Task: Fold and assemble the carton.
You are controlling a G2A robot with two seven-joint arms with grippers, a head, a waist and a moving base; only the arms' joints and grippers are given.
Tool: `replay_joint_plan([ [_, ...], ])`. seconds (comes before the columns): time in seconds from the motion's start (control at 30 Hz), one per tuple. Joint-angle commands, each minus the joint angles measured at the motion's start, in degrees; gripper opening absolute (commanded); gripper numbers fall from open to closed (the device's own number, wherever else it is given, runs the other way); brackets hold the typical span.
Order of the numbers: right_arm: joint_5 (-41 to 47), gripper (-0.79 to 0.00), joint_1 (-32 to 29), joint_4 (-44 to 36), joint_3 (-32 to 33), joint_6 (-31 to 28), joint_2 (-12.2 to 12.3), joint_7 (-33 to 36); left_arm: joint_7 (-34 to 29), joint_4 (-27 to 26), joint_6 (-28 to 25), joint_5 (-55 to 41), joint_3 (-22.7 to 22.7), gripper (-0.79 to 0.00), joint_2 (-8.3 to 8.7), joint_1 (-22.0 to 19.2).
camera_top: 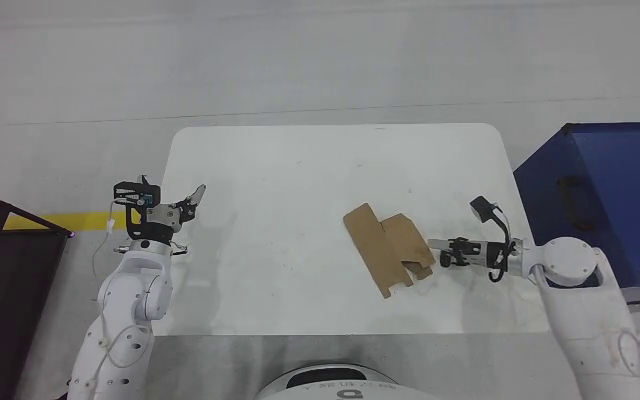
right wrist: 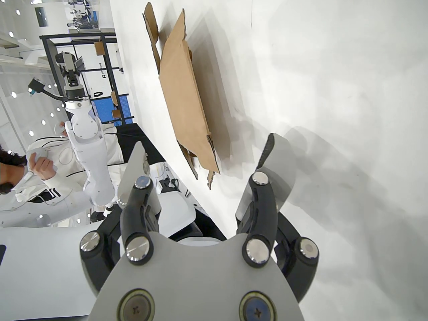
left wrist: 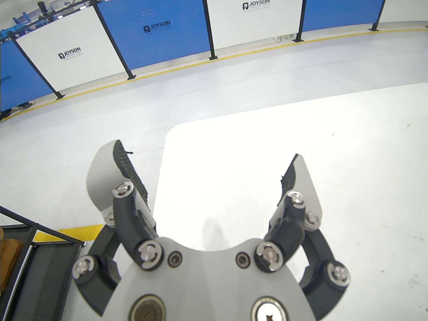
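right pincer: my right gripper [right wrist: 204, 145] sits low at 3 o'clock of the carton [camera_top: 388, 248], rolled on its side, one finger near the table [camera_top: 280, 200] and one above it. Fingers are apart with nothing between them. The tips are just beside the carton's near edge; I can't tell if they touch.
why there: judging by the pose, I'm lined up to slip the low finger under that edge and close the other over it. A flat board offers no other grip, so the edge is the way in.
left pincer: my left gripper [left wrist: 205, 151] hovers over the table edge at 9 o'clock, spread wide and empty, well apart from the carton.
why there: looks parked clear to leave the right side room. My guess is it's needed once a panel stands up and wants bracing.
carton place: right half of the table, about 4 o'clock from centre, long axis running 11 to 5 o'clock.
carton look: brown corrugated board, collapsed flat. Notched flaps at both ends. In the right wrist view the side facing me rides a little off the table with shadow under it; the rest lies down.
stage: the start. Nothing folded or erected yet.
risk: light board on a smooth top, so a push at the edge may slide it rather than lift it.
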Motion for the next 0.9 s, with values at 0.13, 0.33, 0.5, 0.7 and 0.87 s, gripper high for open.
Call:
replay_joint_plan([
  [0.13,-0.99,-0.086,1.84,-0.09,-2.54,-0.55,0.18,0.36,0.0,0.0,0.0,0.0,0.0,0.0,0.0,0.0],
  [0.33,-2.08,-0.271,3.78,0.35,-7.66,-0.92,-0.11,0.02,0.0,0.0,0.0,0.0,0.0,0.0,0.0,0.0],
  [0.5,-2.3,-0.785,4.5,-0.01,-9.55,-0.86,-0.09,-0.44,0.0,0.0,0.0,0.0,0.0,0.0,0.0,0.0],
  [0.7,2.93,-0.785,3.05,-2.82,-6.59,-1.51,0.54,0.79,0.0,0.0,0.0,0.0,0.0,0.0,0.0,0.0],
  [0.87,9.77,-0.785,-1.68,-12.84,2.06,-4.2,1.51,0.12,0.0,0.0,0.0,0.0,0.0,0.0,0.0,0.0],
])
